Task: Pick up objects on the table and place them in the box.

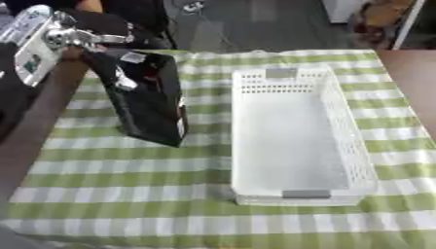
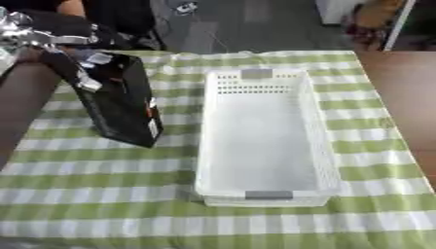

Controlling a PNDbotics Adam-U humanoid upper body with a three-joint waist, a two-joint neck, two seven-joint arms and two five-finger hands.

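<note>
Left hand [image 1: 109, 65] has its fingers [image 1: 119, 80] open at the top of a glossy black box [image 1: 149, 104], standing near the table's [image 1: 128, 185] far left corner. Its small label can't be read. The white box [image 1: 298, 194] sits empty just right of it on the green checked cloth.

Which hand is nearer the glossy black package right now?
Left. The left hand has its fingers open at the upper end of the glossy black package, left of the white plastic basket. The right hand shows in neither view.
</note>
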